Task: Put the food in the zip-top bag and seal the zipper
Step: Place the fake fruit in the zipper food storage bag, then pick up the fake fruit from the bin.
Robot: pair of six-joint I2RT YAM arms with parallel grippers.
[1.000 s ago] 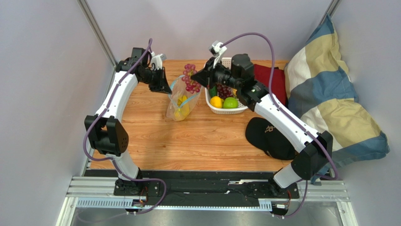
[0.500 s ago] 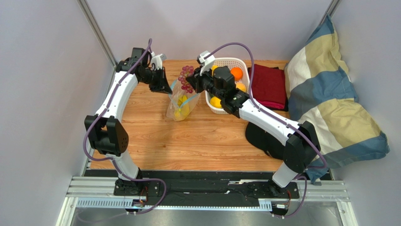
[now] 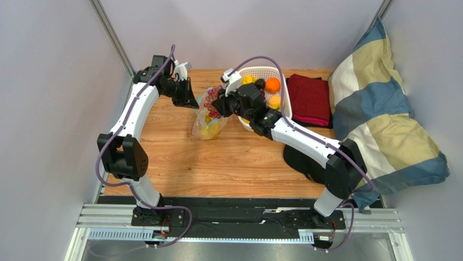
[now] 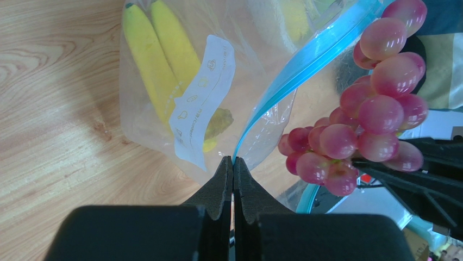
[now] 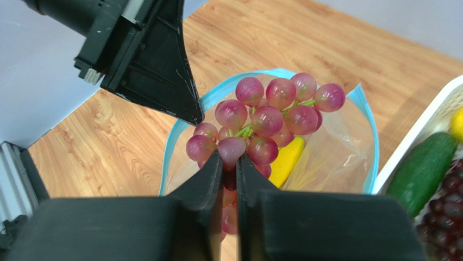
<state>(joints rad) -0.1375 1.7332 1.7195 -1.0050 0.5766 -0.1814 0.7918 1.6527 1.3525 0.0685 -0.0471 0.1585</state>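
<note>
From the arms' end of the wooden tabletop, the nearest thing is one black cap at the near right, with the right arm reaching across above it. Two arms are at work, one tool each.

Farther in, left of centre, stands the one clear crinkly plastic zip-top bag, its mouth open and facing up. Through the plastic I count two yellow bananas lying side by side. There is another yellow piece deeper in that I cannot make out.

The left tool has its fingers pressed together on the thin teal-blue zipper strip, pinching the bag's rim on the left side and holding it up. The right tool is clamped on one pinkish-red grape cluster. The cluster hangs over the open mouth, ringed by the teal strip in the right wrist view. Whether the lowest grapes have passed the rim I cannot tell.

Just right of the bag is one white lattice plastic basket. In it I can pick out one round orange fruit, two yellow fruits, one green cucumber and one dark purple grape cluster; the arm hides the rest.

Beside the basket, at the far right of the tabletop, lies one folded dark red cloth. Beyond the right edge leans one blue and beige checked pillow.
</note>
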